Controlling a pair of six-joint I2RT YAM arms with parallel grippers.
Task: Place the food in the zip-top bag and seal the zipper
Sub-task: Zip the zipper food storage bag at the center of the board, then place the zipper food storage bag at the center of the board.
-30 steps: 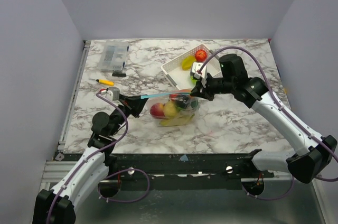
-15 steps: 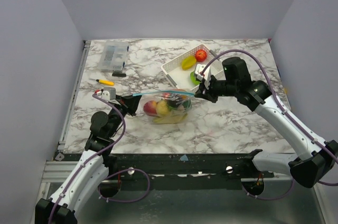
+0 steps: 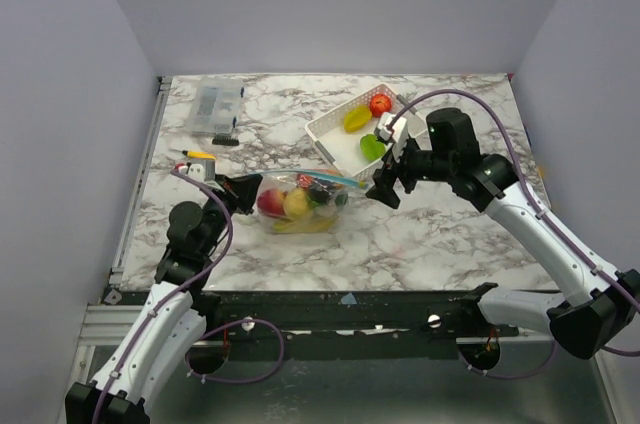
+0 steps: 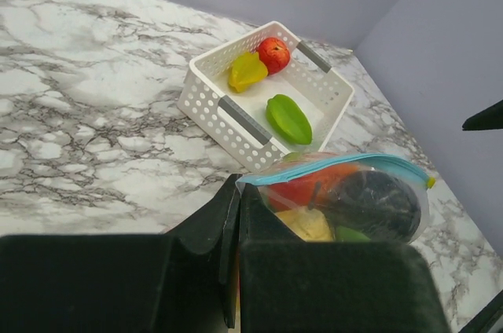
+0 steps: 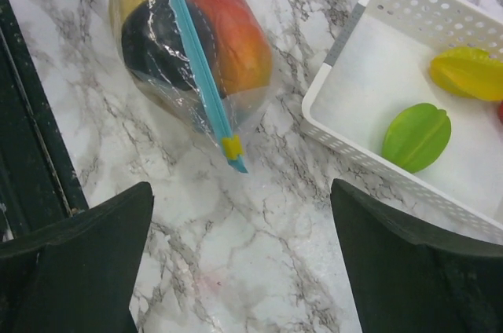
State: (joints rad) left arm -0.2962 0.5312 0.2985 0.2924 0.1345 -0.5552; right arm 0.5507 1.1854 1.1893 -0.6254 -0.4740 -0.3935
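Note:
The zip-top bag [image 3: 300,206] lies on the marble between the arms, holding food: red [image 3: 270,202], yellow and dark pieces. The zipper [image 3: 330,177] runs as a blue-green strip across the bag's top. In the right wrist view its yellow slider [image 5: 231,146] sits at the end of the strip nearest that camera. My left gripper [image 3: 243,194] is shut on the bag's left corner, with the strip's end pinched between its fingers [image 4: 238,185]. My right gripper [image 3: 385,189] stands wide open just right of the bag [image 5: 189,42], touching nothing [image 5: 240,192].
A white perforated basket [image 3: 322,134] behind the bag holds a yellow star fruit [image 3: 355,119], a green one [image 3: 372,147] and a red fruit [image 3: 380,104]. A small clear box [image 3: 215,109] and a yellow-handled tool [image 3: 200,155] lie at the back left.
My right gripper has opened and let go of the bag's right end. The left gripper has drawn the bag leftward, and the bag has sagged onto the table.

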